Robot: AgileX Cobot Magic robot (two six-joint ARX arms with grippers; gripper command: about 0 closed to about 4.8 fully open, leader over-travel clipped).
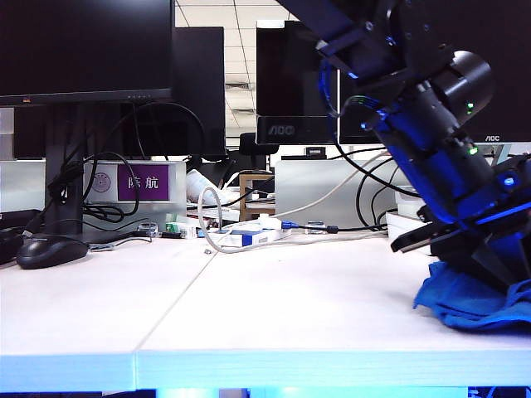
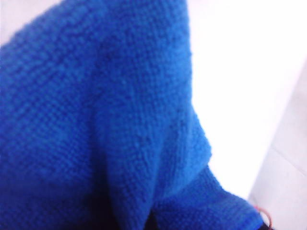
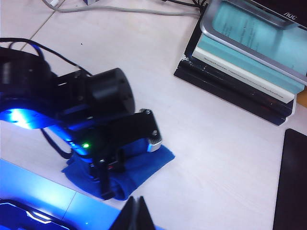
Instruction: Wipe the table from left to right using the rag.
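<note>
The blue rag [image 1: 469, 300] lies rumpled on the white table [image 1: 290, 290] at the far right of the exterior view, close to the front edge. My left gripper [image 1: 465, 249] has reached across to that side and presses down into the rag, shut on its folds. The left wrist view is more than half filled by the rag [image 2: 105, 124], which hides the fingers. From the right wrist camera I see the left gripper [image 3: 109, 175] sunk in the rag [image 3: 151, 160]. My right gripper [image 3: 136, 213] hangs above the table near the rag, shut and empty.
A black mouse [image 1: 51, 250] sits at the far left. Cables and small clutter [image 1: 249, 234] run along the back under the monitors [image 1: 83, 50]. A stack of books [image 3: 240, 67] and a flat black item [image 3: 292, 182] lie beyond the rag.
</note>
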